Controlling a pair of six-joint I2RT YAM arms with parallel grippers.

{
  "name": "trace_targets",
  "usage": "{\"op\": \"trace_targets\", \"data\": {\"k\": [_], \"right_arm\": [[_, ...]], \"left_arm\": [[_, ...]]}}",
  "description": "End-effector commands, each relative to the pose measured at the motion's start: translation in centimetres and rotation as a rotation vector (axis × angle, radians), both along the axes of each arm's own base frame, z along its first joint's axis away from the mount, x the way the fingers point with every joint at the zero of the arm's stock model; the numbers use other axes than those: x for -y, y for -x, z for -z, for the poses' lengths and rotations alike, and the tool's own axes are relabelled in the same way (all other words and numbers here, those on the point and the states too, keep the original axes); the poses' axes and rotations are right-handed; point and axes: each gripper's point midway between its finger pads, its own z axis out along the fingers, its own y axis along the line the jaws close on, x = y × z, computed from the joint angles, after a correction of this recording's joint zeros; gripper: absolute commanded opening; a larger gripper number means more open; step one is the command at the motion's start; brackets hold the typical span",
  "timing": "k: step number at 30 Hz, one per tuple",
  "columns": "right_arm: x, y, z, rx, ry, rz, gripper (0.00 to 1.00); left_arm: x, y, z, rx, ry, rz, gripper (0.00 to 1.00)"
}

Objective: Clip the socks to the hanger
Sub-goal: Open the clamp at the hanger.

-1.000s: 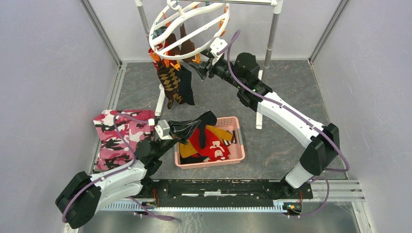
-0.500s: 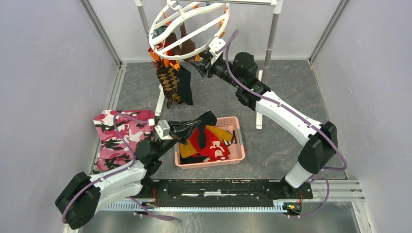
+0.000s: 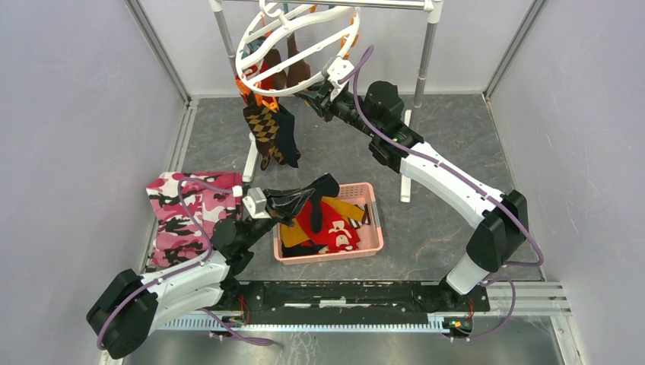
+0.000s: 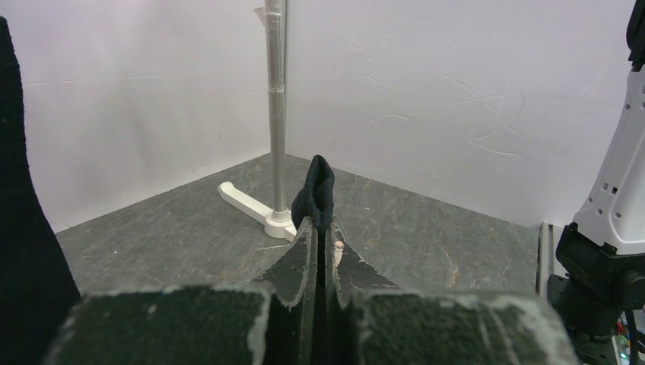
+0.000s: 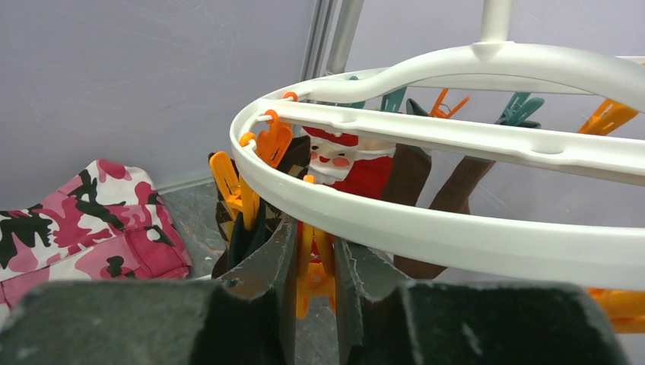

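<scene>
From the top view, we see the left gripper (image 3: 303,199) pressed tight on a black sock (image 3: 325,185), just over the pink basket (image 3: 374,245), where more socks (image 3: 327,228) lie in red and yellow. The black sock sticks out only a short way from the fingers, and its long part hangs down over the basket. The hanger (image 3: 295,52) hangs far off and higher up, on the rack (image 3: 424,57), and a diamond sock (image 3: 265,128) already hangs from it. The right gripper (image 3: 313,94) is up at the hanger's near rim, so the right arm is the one close to the hanger. The left arm has the sock, well apart from it. We think the sock must go up and away toward that rim. In the left wrist view, the two fingers (image 4: 297,262) are shut together, and the black sock (image 4: 316,190) pokes straight up from between their tips. In the right wrist view, the right gripper (image 5: 314,247) pinches an orange clip (image 5: 312,289) just under the white ring, and the clip hangs straight up and down. We cannot tell if the clip's mouth is open.
</scene>
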Motion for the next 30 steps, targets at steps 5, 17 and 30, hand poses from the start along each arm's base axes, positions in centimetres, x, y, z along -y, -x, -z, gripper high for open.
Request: {"op": "trace_targets", "data": {"k": [5, 17, 30], "right_arm": [[-0.2, 1.9, -3.0, 0.049, -0.047, -0.065, 0.04], [-0.3, 3.1, -2.7, 0.050, -0.024, -0.121, 0.01], [0.0, 3.2, -2.4, 0.041, -0.009, -0.124, 0.00]], "left_arm": [[-0.7, -2.4, -2.9, 0.001, 0.074, -0.083, 0.02], [-2.2, -7.5, -6.3, 0.031, 0.165, -0.107, 0.02], [-2.8, -9.0, -8.0, 0.163, 0.145, -0.111, 0.02]]}}
